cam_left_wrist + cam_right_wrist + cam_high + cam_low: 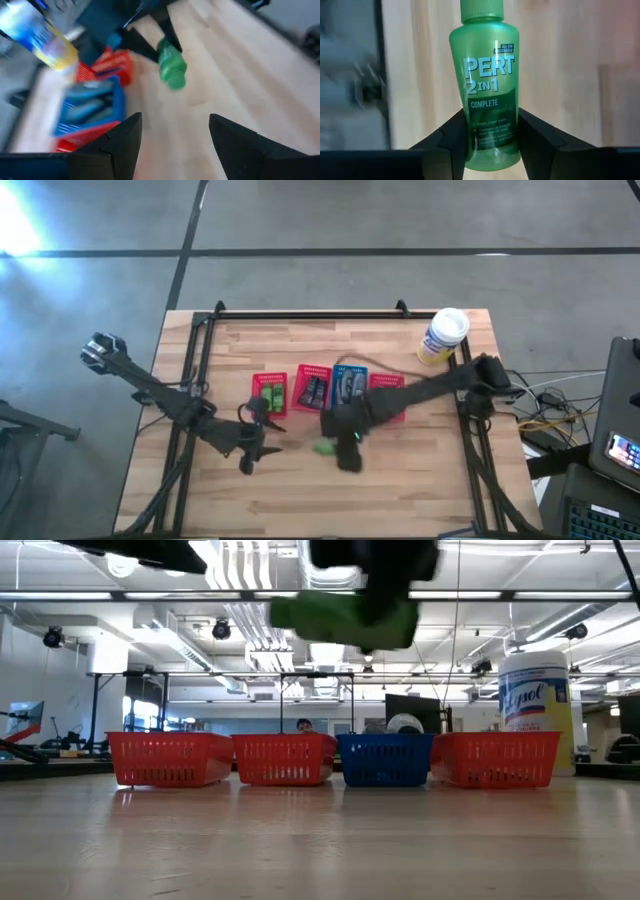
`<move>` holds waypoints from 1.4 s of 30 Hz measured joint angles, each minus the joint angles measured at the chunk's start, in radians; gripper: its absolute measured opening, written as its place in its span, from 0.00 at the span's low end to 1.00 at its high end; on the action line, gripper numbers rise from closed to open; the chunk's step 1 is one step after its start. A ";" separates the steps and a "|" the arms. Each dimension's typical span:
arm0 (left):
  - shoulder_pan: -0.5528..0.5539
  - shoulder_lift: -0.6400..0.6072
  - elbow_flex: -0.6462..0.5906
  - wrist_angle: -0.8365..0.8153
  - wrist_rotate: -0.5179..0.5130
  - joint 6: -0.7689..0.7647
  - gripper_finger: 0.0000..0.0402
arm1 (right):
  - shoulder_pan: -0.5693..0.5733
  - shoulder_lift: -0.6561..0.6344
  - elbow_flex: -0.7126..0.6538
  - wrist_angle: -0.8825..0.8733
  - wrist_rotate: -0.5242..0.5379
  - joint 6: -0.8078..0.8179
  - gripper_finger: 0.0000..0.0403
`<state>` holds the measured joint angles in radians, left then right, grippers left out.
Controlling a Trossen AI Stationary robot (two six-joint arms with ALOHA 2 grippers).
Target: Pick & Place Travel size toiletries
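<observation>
Right claw [492, 131] clamped on a green bottle [489, 75], held clear above the counter [400, 480].
It hangs just in front of the blue basket [349, 385], likely for sorting; left claw [172, 137], fingers apart, waits nearby.

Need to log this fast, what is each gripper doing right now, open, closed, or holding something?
Left gripper: open, holding nothing, over the table near the left red basket.
Right gripper: closed on a green bottle, lifted above the table.
</observation>
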<state>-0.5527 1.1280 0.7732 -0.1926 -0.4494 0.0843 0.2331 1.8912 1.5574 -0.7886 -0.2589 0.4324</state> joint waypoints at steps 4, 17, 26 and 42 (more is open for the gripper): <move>-0.001 0.038 0.031 -0.001 -0.068 0.186 0.59 | -0.082 0.010 0.047 0.067 -0.121 0.089 0.33; 0.004 0.206 0.097 0.069 -0.155 0.413 0.59 | -0.118 0.100 0.211 0.067 -0.165 0.092 0.33; 0.008 0.226 0.126 0.079 -0.184 0.419 0.53 | -0.122 0.120 0.238 0.070 -0.170 0.085 0.33; 0.008 0.223 0.125 0.041 -0.188 0.339 0.27 | -0.129 0.101 0.234 0.056 -0.152 0.057 0.48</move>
<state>-0.5446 1.3511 0.8983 -0.1515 -0.6372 0.4230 0.1038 1.9918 1.7912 -0.7326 -0.4109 0.4896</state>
